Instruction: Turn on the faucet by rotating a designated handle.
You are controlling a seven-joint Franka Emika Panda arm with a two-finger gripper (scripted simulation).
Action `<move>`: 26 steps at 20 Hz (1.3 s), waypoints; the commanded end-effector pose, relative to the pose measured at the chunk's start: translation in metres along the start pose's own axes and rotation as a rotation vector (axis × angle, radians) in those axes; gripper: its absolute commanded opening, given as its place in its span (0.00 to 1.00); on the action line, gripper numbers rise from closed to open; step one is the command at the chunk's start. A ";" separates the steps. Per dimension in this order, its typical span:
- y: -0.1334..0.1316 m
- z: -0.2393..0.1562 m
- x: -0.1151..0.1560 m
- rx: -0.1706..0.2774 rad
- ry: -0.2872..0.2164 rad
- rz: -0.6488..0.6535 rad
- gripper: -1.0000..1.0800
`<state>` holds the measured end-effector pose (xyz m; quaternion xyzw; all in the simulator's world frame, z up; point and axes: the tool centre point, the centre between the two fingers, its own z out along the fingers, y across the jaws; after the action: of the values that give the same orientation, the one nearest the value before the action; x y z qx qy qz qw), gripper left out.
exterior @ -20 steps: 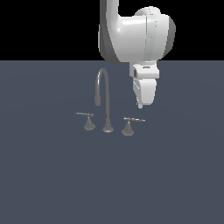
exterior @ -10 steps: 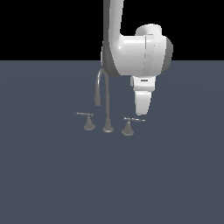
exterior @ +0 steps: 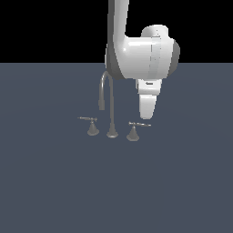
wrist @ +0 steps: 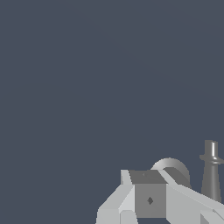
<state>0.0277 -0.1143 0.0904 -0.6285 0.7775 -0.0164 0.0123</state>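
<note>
Currently the faucet [exterior: 109, 111] stands on the flat blue-grey floor [exterior: 54, 182], slightly towards the exterior view's left of centre. It consists of three separate pieces in a row: a tall gooseneck spout [exterior: 107, 98] on a flared base in the middle, and one cone-based lever on each side.

The handle [exterior: 134, 129] is the piece on the exterior view's right of the spout. Its thin lever lies horizontal, shows pale highlights, and extends towards the exterior view's right. The twin handle [exterior: 91, 125] sits on the exterior view's left of the spout, with a darker lever pointing towards the exterior view's left.

The arm [exterior: 136, 54] enters from above, and its white wrist housing hangs over the right-hand part of the faucet. The gripper [exterior: 146, 114] points downward, with its tip just above the outer end of the handle's lever. In this view the tip appears close to the lever, but contact cannot be confirmed.

In the wrist view, the gripper [wrist: 157, 201] body fills the lower corner of the frame. Beyond it the end of the handle's thin lever [wrist: 169, 165] and a rounded grey piece [wrist: 211, 170] are visible. The fingertips show at the bottom of the frame.

Whether the fingers are spread or closed cannot be determined from either view. Nothing is seen to be grasped.
</note>
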 end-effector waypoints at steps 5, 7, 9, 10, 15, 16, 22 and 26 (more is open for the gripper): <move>0.028 0.024 0.009 -0.041 -0.001 0.007 0.00; 0.034 0.024 0.012 -0.041 -0.001 0.007 0.00; 0.040 0.024 0.015 -0.041 -0.001 0.007 0.00; 0.044 0.024 0.016 -0.041 -0.001 0.007 0.00; 0.043 0.020 0.012 -0.025 -0.003 0.004 0.00; 0.047 0.020 0.011 -0.026 -0.003 0.004 0.00; 0.070 0.021 0.007 -0.034 -0.002 0.005 0.00; 0.085 0.021 0.004 -0.039 -0.002 0.007 0.00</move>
<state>-0.0502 -0.1237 0.0681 -0.6127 0.7903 -0.0075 0.0015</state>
